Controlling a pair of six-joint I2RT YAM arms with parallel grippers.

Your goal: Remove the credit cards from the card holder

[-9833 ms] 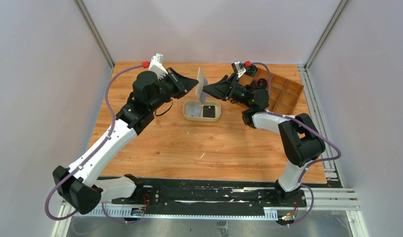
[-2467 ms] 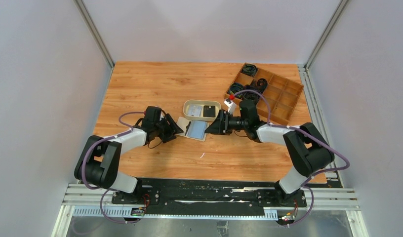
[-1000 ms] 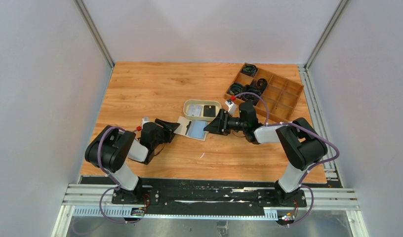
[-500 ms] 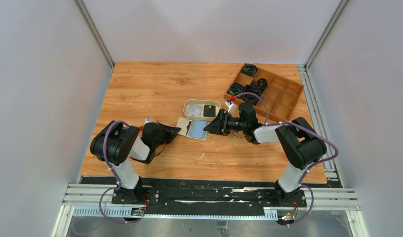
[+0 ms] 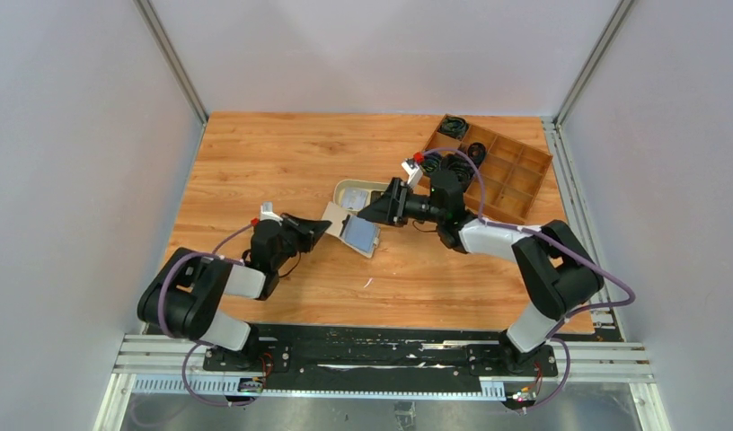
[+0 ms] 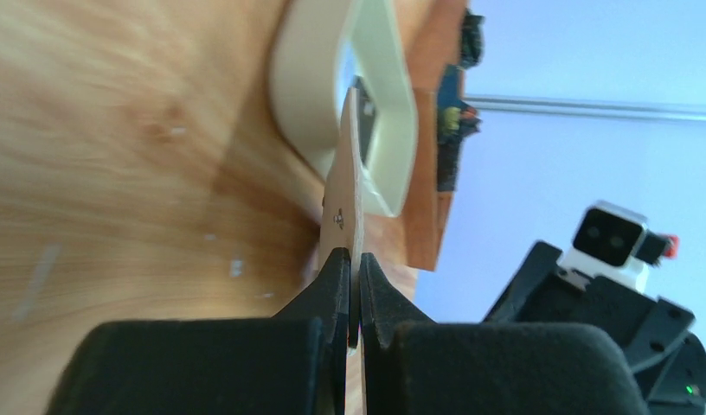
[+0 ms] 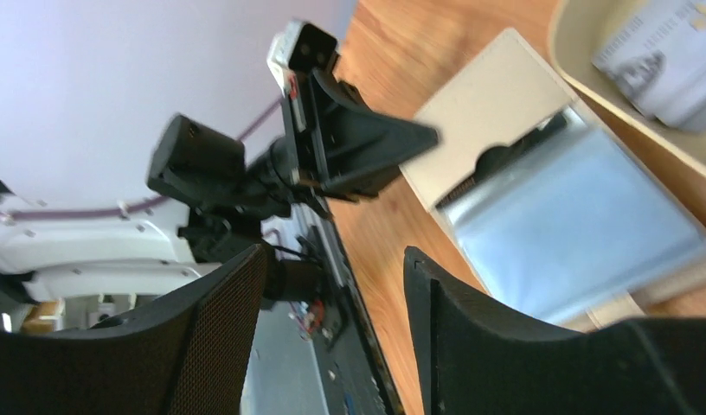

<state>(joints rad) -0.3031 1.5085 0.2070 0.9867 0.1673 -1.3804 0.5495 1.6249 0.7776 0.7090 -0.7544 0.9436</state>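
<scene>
Inside dish (image 6: 393,108): card (image 7: 670,60) print blurred; left gripper (image 6: 353,277) pinches card holder (image 6: 343,203).

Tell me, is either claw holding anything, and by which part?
The left gripper is shut on the card holder, pinching the outer edge of its plain leaf. The right gripper is open and holds nothing.
</scene>
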